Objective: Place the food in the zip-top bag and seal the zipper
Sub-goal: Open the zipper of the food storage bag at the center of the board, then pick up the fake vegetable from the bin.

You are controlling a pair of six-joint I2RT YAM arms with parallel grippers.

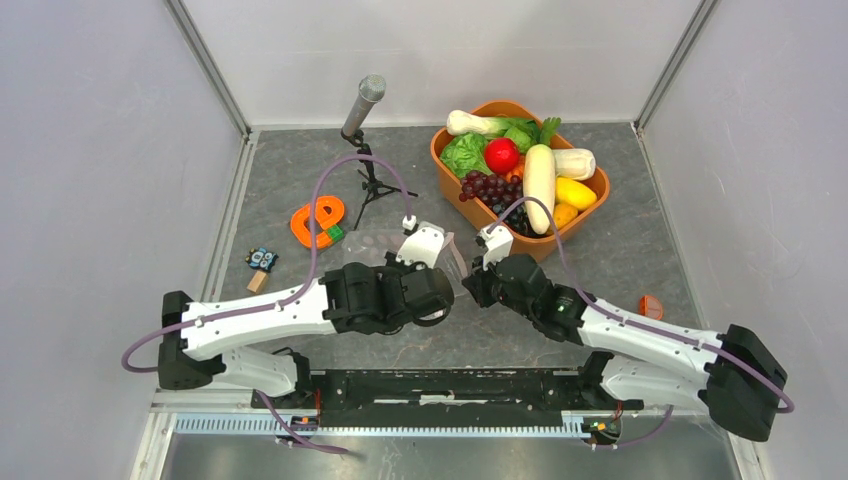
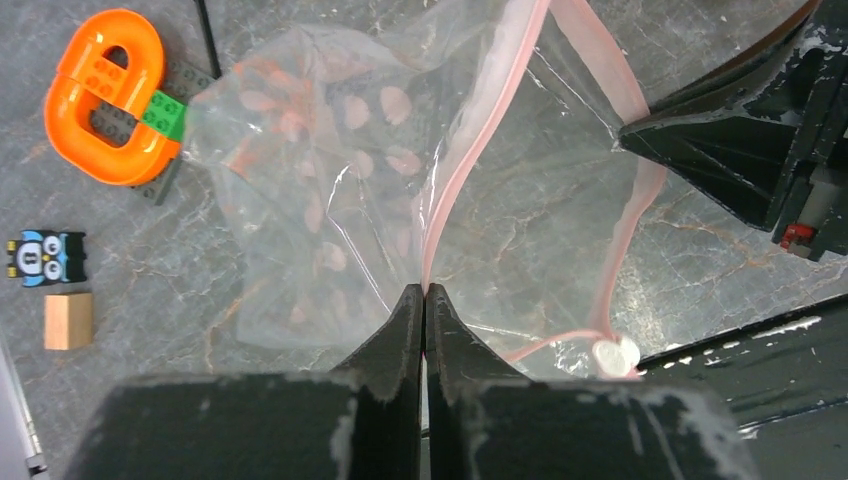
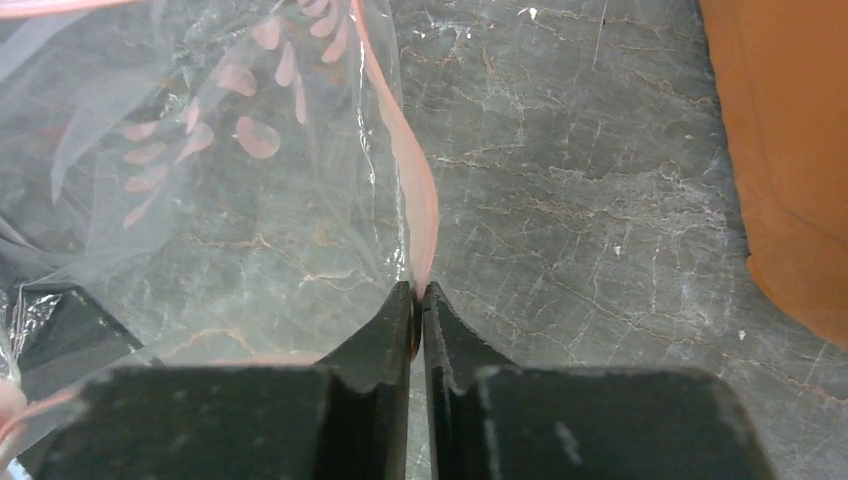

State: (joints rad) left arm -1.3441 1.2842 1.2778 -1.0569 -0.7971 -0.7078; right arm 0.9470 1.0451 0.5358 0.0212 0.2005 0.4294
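Left gripper (image 2: 424, 288) and right gripper (image 3: 417, 287) each pinch the zipper (image 2: 462, 158), near the orange tub (image 1: 436, 150). Risk: thin strip slips free, mouth collapses.

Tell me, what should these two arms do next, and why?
Probably the right gripper should let go and reach to the orange tub for a piece. It and the left gripper both pinch the zipper. The zip-top bag gapes open, yet the food sits in the tub, on the right arm's side.
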